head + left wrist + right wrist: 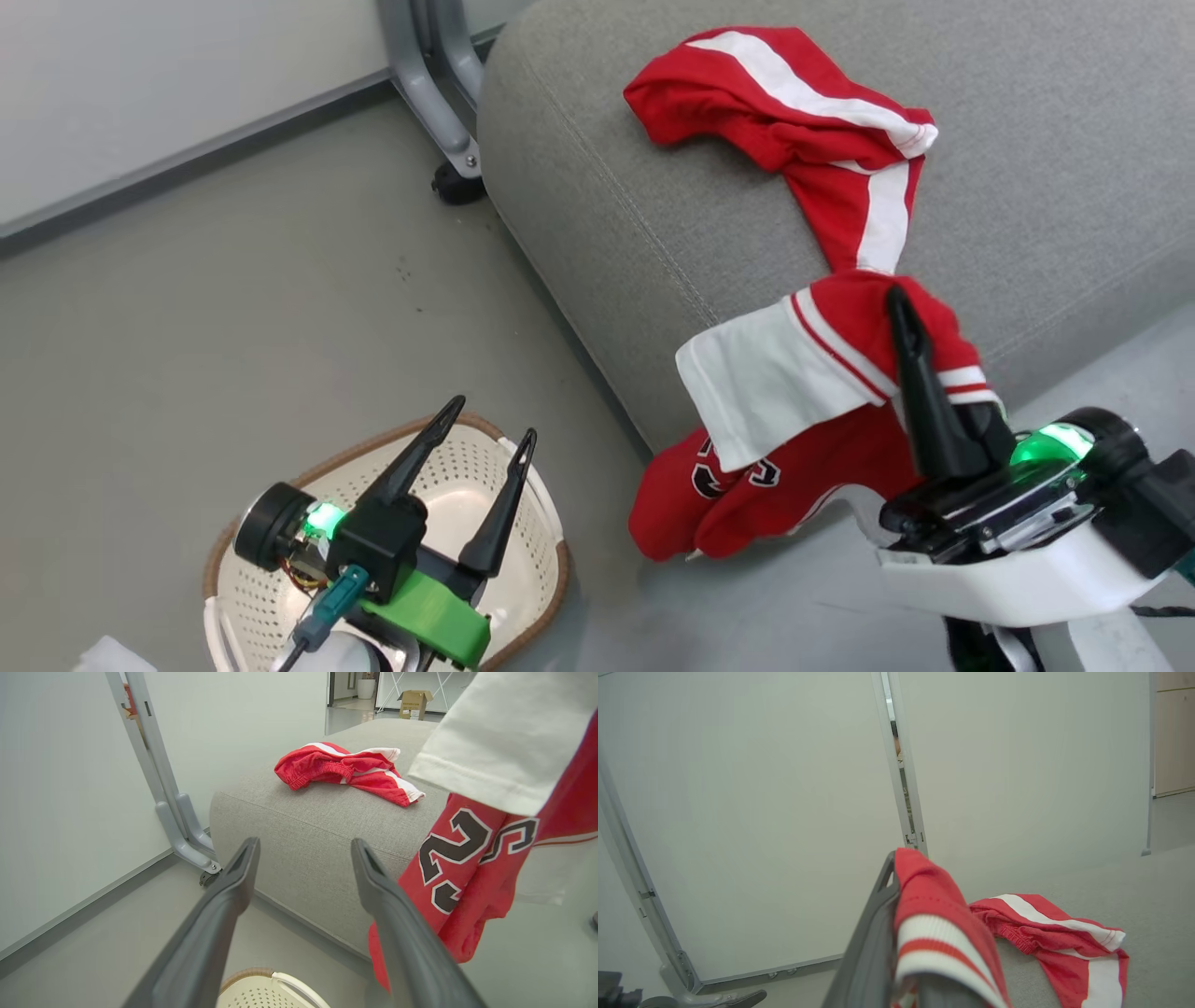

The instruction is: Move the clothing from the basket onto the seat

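the laundry basket (546,541) sits on the floor under the left gripper (494,416), which covers part of it. what shows of its perforated inside is bare plastic, and the picture edge cuts its near side. there are two red garments. the striped shorts (803,103) lie crumpled on the grey seat (1027,140). the jersey (822,373) hangs down the seat's front edge, pinched in the closed right gripper (898,299). the left gripper's fingers stand wide apart, holding nothing. the jersey's dark number is folded and only partly readable.
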